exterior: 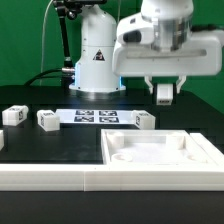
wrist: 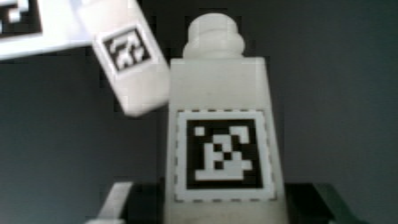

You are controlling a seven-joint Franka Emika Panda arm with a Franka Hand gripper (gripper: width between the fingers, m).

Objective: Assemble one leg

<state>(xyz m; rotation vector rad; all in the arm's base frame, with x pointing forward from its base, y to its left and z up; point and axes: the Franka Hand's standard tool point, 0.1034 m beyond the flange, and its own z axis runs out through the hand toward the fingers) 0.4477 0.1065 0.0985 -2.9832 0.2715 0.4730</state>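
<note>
My gripper [exterior: 165,92] hangs above the table at the exterior view's right, shut on a white leg [exterior: 165,93] that pokes out below the fingers. In the wrist view the held leg [wrist: 222,120] stands between the dark fingers [wrist: 331,202], tag facing the camera, its knobbed end pointing away from my gripper [wrist: 222,203]. Four more legs lie on the black table. One of them shows in the wrist view [wrist: 125,55], tilted, beside the held leg's far end.
The large white square panel [exterior: 160,160] lies at the front right, below my gripper. A long white rim bar [exterior: 45,177] runs along the table's front. The marker board [exterior: 95,115] lies behind, also seen in the wrist view [wrist: 22,25]. The arm's white base [exterior: 95,55] stands at the back.
</note>
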